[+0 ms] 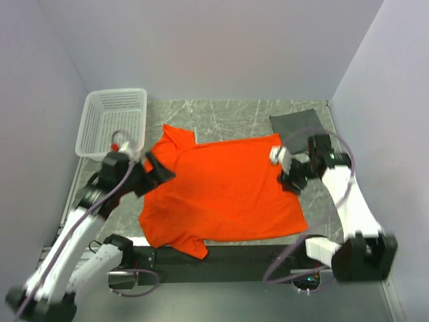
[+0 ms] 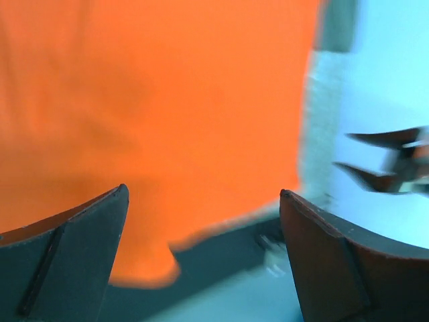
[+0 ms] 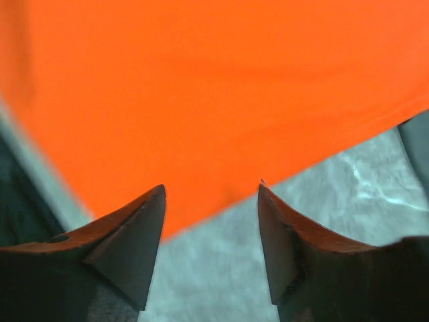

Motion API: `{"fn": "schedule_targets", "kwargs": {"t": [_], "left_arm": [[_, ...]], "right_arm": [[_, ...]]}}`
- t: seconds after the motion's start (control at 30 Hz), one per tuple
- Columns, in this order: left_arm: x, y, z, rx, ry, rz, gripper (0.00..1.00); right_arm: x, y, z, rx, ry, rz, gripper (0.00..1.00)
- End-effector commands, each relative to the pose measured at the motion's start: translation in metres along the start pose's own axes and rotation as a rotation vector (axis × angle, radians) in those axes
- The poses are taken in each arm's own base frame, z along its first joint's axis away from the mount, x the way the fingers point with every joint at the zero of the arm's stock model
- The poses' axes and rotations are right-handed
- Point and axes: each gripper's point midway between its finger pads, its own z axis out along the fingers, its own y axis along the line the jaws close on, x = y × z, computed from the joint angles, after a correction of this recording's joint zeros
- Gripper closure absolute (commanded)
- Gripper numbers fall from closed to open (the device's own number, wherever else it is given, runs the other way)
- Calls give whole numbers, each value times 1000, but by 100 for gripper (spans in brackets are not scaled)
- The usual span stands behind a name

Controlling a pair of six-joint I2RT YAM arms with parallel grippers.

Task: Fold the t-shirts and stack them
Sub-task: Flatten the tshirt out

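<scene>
1. orange t-shirt (image 1: 221, 191) lies spread flat on table (image 1: 234, 111).
2. left gripper (image 1: 159, 169) at its left edge, jaws wide apart, nothing btwn 'em.
3. right gripper (image 1: 290, 180) at its right edge, jaws apart, empty too.
4. grey t-shirt (image 1: 298, 123) sits just beside its far-right corner; basket (image 1: 114, 124) nr its far-left.

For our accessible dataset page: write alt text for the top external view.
An orange t-shirt lies spread flat on a grey marbled table, the left pincer at its left edge and the right pincer at its right edge. A dark grey t-shirt lies far right, a white basket far left.
</scene>
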Motion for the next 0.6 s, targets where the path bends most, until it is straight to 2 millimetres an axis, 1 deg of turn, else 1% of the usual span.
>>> {"fn": "schedule_targets", "kwargs": {"t": [0.0,0.03,0.07,0.1,0.13,0.17,0.2,0.23,0.27,0.3,0.33,0.37,0.4,0.43,0.47,0.5,0.53,0.57], "left_arm": [[-79,-17,58,-34,-214,279,1],[-87,-4,85,-120,-180,315,1],[-100,-2,94,-167,-196,343,1],[-128,-19,95,-180,-260,386,1],[-135,-12,117,-226,-232,404,1],[-145,-13,124,-246,-245,419,1],[-164,-27,127,-240,-288,443,1],[-170,-14,147,-277,-258,436,1],[-176,-10,155,-287,-250,425,2],[-187,-16,160,-273,-260,415,6],[-193,0,176,-289,-235,391,8],[-200,3,181,-287,-238,374,12],[-209,1,185,-275,-247,361,13],[-215,14,195,-280,-230,333,14],[-221,19,198,-288,-234,316,14],[-229,14,200,-267,-238,305,17],[-231,21,208,-264,-222,292,18],[-232,20,212,-255,-218,288,19]], "right_arm": [[-44,-82,9,142,-199,388,39],[-46,-93,20,110,-219,451,41],[-50,-104,22,122,-238,579,42],[-59,-130,15,177,-277,590,44],[-54,-143,25,177,-268,640,44],[-52,-156,27,203,-277,717,46],[-55,-181,23,269,-305,721,46],[-43,-191,38,267,-271,769,46],[-36,-201,43,293,-245,811,46],[-37,-218,42,317,-248,811,46],[-26,-224,59,297,-219,852,47],[-23,-230,64,293,-212,868,48],[-26,-243,62,308,-222,867,48],[-18,-247,75,289,-205,887,48],[-18,-251,78,285,-204,893,48],[-21,-262,77,298,-213,887,49],[-16,-265,85,286,-201,896,49],[-15,-270,87,288,-198,900,50]]}}
